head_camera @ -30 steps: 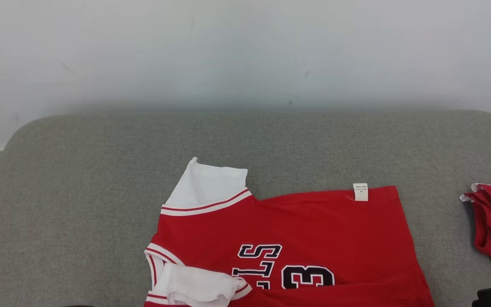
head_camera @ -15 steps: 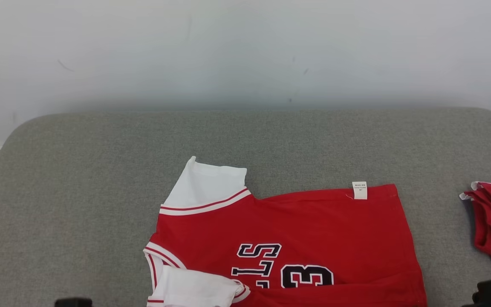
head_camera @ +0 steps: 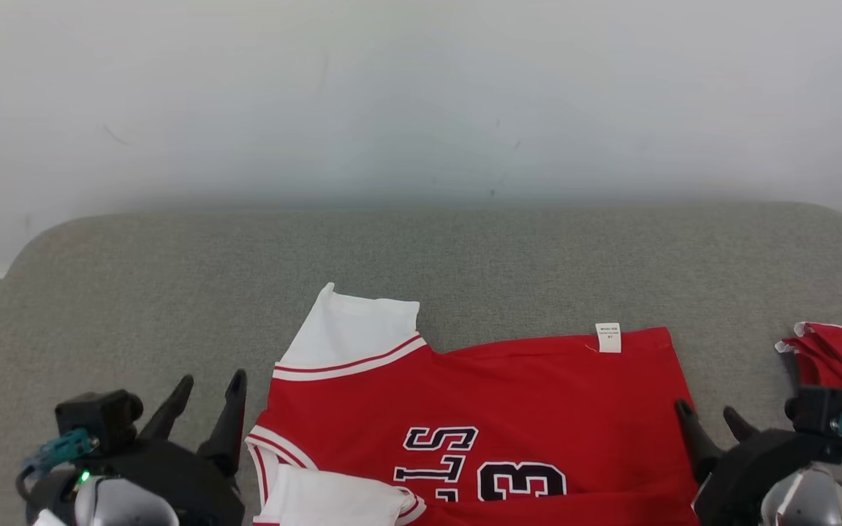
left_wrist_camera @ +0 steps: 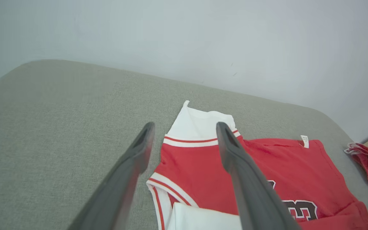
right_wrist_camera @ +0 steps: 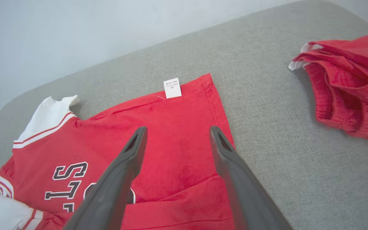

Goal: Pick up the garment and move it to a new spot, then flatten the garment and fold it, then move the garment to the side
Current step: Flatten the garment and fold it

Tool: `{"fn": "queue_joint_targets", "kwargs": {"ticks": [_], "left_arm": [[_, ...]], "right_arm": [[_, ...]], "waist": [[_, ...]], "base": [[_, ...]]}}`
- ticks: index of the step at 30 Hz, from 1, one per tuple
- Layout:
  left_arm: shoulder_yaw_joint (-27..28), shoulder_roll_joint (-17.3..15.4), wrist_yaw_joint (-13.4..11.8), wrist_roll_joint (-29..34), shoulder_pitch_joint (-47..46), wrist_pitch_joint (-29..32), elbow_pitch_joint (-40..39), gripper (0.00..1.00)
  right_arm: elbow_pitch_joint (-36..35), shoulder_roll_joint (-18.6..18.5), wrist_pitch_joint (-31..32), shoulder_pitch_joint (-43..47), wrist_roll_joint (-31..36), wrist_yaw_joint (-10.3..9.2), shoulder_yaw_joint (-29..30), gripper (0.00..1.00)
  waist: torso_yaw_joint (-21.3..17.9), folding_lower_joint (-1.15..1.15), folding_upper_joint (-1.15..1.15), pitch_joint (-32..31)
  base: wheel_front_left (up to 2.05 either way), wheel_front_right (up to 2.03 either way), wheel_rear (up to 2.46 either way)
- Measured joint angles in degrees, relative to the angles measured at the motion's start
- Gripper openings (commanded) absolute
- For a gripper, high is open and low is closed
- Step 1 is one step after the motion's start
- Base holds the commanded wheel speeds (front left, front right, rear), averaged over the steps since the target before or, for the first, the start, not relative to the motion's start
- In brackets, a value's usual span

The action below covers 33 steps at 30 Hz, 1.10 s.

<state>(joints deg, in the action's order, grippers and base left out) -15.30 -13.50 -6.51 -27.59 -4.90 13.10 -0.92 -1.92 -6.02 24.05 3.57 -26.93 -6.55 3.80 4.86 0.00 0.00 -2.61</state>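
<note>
The garment is a red jersey with white sleeves and dark lettering, lying spread on the grey cushion, its white label at the far edge. My left gripper stands open just left of the jersey's sleeve end, holding nothing. My right gripper is open at the jersey's right edge, also holding nothing. The left wrist view shows the left gripper open beside the garment near its white sleeve. In the right wrist view the right gripper is open over the garment near its hem corner.
A second red garment lies crumpled at the cushion's right edge, close to my right wrist; it is also in the right wrist view. A pale wall rises behind the cushion. Bare grey cushion stretches to the left and back.
Both grippers have risen from the bottom edge into the head view and now stand open beside the jersey. The camera shifted slightly; the jersey lies as before.
</note>
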Motion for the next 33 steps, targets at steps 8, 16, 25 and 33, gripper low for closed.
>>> {"fn": "queue_joint_targets", "kwargs": {"ticks": [8, 16, 25, 33], "left_arm": [[-1.97, 1.01, -0.02, 4.56, -3.58, -5.09, 3.72, 1.00], [-4.01, 1.18, 0.55, 5.89, -3.85, -8.38, 7.92, 1.00], [-5.22, 0.55, 1.07, 7.33, -2.02, -10.99, 10.74, 1.00], [-5.99, -0.11, 1.56, 8.55, -2.03, -12.34, 11.85, 1.00]], "right_arm": [[1.76, -0.19, -5.33, -4.61, 2.45, 2.63, -2.88, 1.00], [4.03, -1.31, -10.16, -5.31, 4.86, 5.25, -5.04, 1.00], [5.38, -2.56, -14.80, -4.92, 7.08, 5.47, -3.74, 1.00], [7.08, -2.69, -16.57, -3.91, 7.83, 5.20, -4.04, 1.00]], "waist": [[-1.12, 0.00, 0.00, -1.04], [-2.84, 0.00, 0.00, -1.89], [-4.78, 0.00, 0.00, -2.62], [-5.00, 0.00, 0.00, -2.79]], "base": [[0.00, 0.00, 0.00], [0.00, 0.00, 0.00], [0.00, 0.00, 0.00], [0.00, 0.00, 0.00]]}}
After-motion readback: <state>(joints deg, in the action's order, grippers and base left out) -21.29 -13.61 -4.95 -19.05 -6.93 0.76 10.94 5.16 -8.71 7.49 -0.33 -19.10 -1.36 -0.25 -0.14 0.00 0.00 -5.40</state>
